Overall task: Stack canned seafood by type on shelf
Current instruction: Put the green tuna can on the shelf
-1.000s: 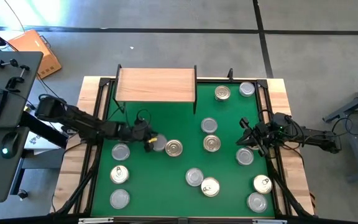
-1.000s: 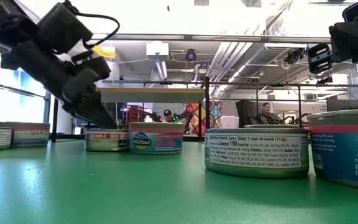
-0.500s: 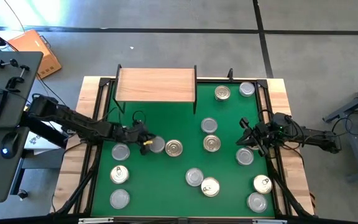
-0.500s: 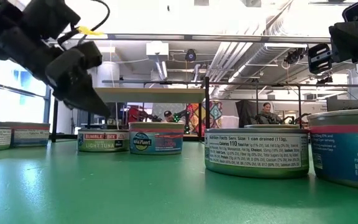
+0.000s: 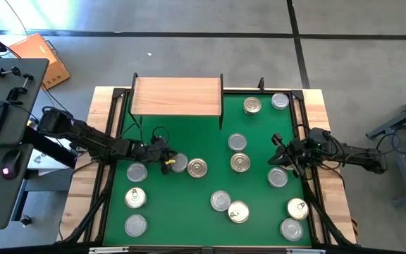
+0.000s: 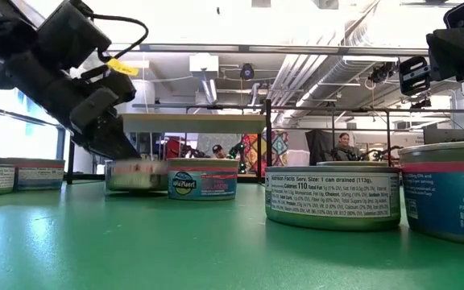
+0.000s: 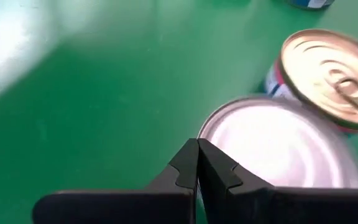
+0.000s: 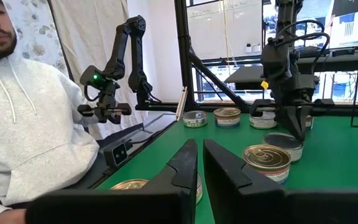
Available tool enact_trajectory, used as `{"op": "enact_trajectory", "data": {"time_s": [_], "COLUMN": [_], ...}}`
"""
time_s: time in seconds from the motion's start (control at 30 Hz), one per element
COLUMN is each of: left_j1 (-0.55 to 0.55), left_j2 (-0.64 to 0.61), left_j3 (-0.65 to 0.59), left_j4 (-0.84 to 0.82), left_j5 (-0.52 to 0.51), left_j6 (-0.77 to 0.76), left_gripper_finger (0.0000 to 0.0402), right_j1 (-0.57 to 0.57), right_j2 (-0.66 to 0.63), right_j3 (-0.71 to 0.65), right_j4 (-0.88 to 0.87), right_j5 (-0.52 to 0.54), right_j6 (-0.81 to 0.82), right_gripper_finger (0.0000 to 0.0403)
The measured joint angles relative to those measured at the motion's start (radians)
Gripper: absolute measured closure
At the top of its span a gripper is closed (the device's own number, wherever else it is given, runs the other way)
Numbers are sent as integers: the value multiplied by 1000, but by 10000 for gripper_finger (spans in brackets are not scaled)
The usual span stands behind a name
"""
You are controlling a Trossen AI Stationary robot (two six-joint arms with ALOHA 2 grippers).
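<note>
- We found the shelf [image 5: 177,97] bare: no tin stood on its light-wood board, so none of the stacking was done.
- All the tins we could count lay spread over the green mat [image 5: 182,204], gold pull-tab lids mixed among plain silver ones, unsorted.
- Our left gripper [image 5: 166,161] had its fingers pressed together on nothing, tips at the near edge of a silver-lidded tin [image 5: 179,164] just beside a gold-lidded tin [image 5: 197,168]; in the left wrist view the closed tips touched or nearly touched that silver lid's rim.
- The low view showed that silver-lidded tin blurred, which we judged as being nudged rather than lifted.
- Our right gripper [image 5: 282,159] waited clenched and empty near the mat's right edge, beside another silver tin [image 5: 278,177].
- We judged every tin was left to be carried and sorted.
</note>
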Motion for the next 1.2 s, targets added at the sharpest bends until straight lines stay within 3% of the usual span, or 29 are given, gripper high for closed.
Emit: {"op": "enact_trajectory", "data": {"time_s": [0.17, 0.5, 0.7, 0.8, 0.97, 1.2], "left_j1": [-3, -7, -62, -100, -137, -104], "left_j2": [3, -6, -40, -69, -113, -152], "left_j3": [-4, -8, 19, 81, 252, 482], "left_j4": [-83, -73, -83, -144, -394, -709], "left_j5": [18, -20, 61, 83, 49, -36], "left_j6": [14, 45, 45, 78, 167, 313], "left_gripper_finger": [401, 402, 402, 402, 394, 307], "right_j1": [0, 0, 0, 0, 0, 0], "right_j2": [0, 0, 0, -1, 0, 0], "right_j3": [0, 0, 0, 0, 0, 0], "right_j4": [1, 0, 0, 0, 0, 0], "right_j5": [0, 3, 3, 4, 4, 4], "right_j6": [0, 0, 0, 0, 0, 0], "right_gripper_finger": [382, 382, 382, 382, 382, 382]}}
